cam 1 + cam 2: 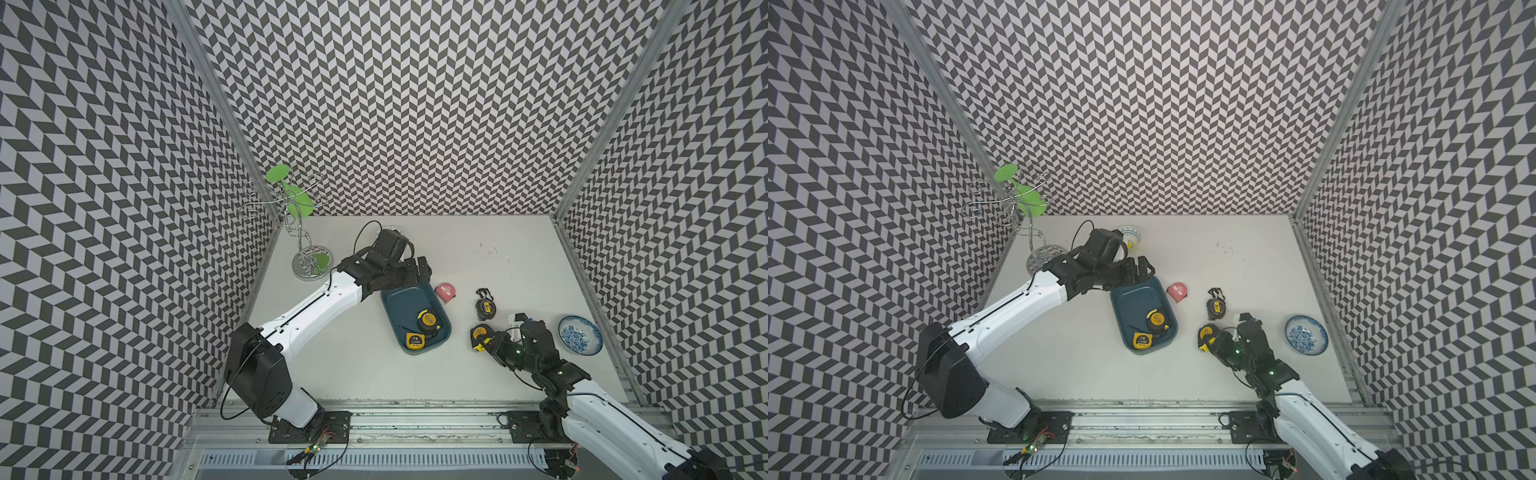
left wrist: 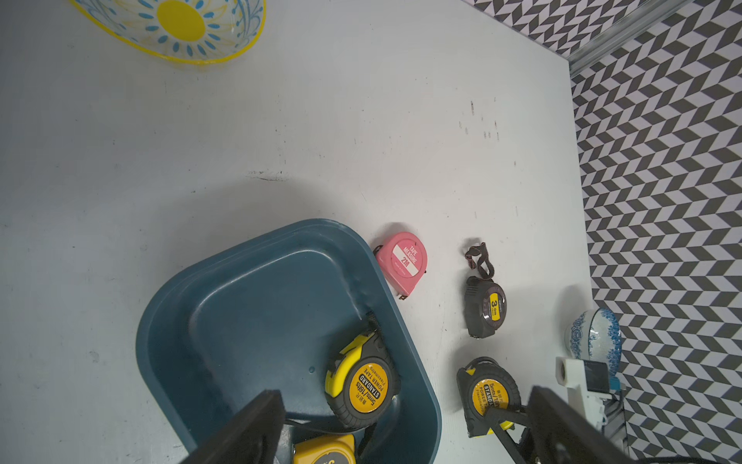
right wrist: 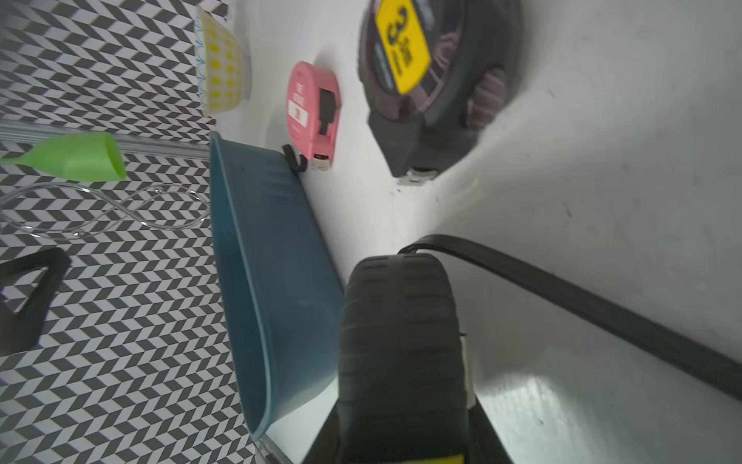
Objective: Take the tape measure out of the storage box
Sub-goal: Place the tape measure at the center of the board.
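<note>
Storage box (image 1: pixel 399 307): teal, shallow, mid-table. Contents: black-and-yellow tape measure (image 1: pixel 428 321) and yellow tape measure (image 1: pixel 414 340), touching, at its 5 o'clock end; the 12 o'clock end is bare.

Right gripper (image 1: pixel 484 341): nearly closed, clamped on held tape measure (image 1: pixel 480 333) at the box's 4 o'clock, outside the wall and low over the table (image 1: pixel 478 257). Contact with the surface cannot be told.

Left gripper (image 1: pixel 417 268): jaws at full spread, empty, above the box's 12 o'clock rim.

Loose items: pink tape measure (image 1: pixel 445 292) at 1 o'clock, just beside the box; grey tape measure (image 1: pixel 485 308) at 3 o'clock.

Step, as judged: set-down of a unit already outside the box. The next move calls for release clear of the grey unit, then a descent into the 5 o'clock end to take one of the touching pair without snagging its neighbour.
</note>
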`<state>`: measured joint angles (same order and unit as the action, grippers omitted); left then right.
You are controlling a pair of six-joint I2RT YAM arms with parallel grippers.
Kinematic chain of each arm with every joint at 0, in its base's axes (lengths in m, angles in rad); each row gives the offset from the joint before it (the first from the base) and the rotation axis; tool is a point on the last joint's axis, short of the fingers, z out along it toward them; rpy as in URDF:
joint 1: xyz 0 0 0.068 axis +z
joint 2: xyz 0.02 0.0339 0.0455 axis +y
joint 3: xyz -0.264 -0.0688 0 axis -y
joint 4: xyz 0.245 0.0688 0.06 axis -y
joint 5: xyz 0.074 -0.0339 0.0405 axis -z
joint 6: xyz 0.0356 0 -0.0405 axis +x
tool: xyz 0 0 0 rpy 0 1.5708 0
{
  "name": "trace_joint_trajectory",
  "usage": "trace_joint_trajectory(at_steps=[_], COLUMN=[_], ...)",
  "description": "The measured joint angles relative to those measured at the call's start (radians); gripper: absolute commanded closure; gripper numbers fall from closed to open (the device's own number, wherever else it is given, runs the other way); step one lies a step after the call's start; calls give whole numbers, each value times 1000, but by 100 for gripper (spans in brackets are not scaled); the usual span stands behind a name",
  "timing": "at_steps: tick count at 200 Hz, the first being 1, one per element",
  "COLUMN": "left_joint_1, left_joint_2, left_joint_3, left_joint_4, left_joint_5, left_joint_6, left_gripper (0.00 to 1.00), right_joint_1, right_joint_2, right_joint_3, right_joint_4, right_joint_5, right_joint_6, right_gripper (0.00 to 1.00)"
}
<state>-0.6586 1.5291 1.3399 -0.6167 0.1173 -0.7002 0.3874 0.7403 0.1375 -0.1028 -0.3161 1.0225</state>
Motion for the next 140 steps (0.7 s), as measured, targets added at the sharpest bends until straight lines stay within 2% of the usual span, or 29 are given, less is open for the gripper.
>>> trace_joint_trajectory(at_steps=[11,59,140], left_joint_1=[0,-27,-95], left_joint_2=[0,24,102], left_joint_3=[-4,-7,-7], left_joint_4=[-4,-32,-100], left_joint_5=[0,-2,-29], left_joint_6=[12,71,98], left_gripper=[0,0,0], right_joint_1=[-5,-21,-26], right_joint_2=[11,16,-21], right_joint_3=[-2,-8,-9], right_joint_4=[-2,8,-62], right_joint_5=[-13,-36,-42], right_joint_6=[1,12,1], right_gripper=[97,60,30])
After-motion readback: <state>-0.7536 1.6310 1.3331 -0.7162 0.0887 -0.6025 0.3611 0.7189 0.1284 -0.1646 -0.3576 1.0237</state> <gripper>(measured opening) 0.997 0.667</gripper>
